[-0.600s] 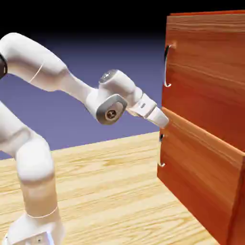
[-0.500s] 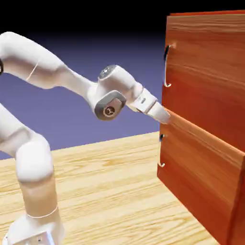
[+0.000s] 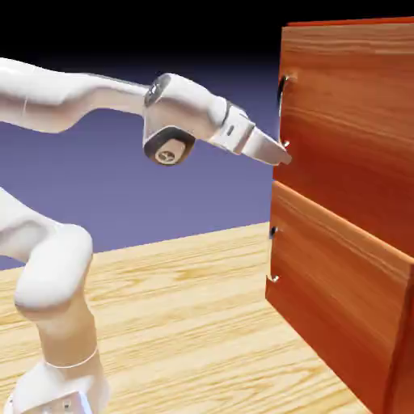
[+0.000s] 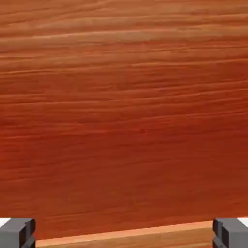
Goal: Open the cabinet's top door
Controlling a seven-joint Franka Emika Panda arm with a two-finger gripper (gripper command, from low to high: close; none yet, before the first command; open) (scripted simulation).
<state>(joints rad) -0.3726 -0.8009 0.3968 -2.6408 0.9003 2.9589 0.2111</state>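
The reddish-brown cabinet (image 3: pixel 348 24) fills the exterior view's right. Its top door (image 3: pixel 348 121) is the taller upper panel and lies flush with the front. A thin silver handle (image 3: pixel 280 97) runs down the door's left edge. My gripper (image 3: pixel 279 154) points at the door, with its tip at the lower end of that handle. Whether it touches the handle I cannot tell. In the hand view, wood grain (image 4: pixel 124 121) fills the picture. The two grey fingertips (image 4: pixel 17 233) sit far apart in the bottom corners, and the gripper (image 4: pixel 124 235) is open with nothing held.
Below the top door is the shorter lower panel (image 3: pixel 340 283) with its own small silver handle (image 3: pixel 272 255). The wooden table (image 3: pixel 178 323) stretches from the arm's base toward the cabinet. A paler wood edge (image 4: pixel 126 233) crosses the bottom of the hand view.
The hand has risen from the seam between the two panels to the lower end of the top door's handle. The forearm now lies flatter. The cabinet has not moved.
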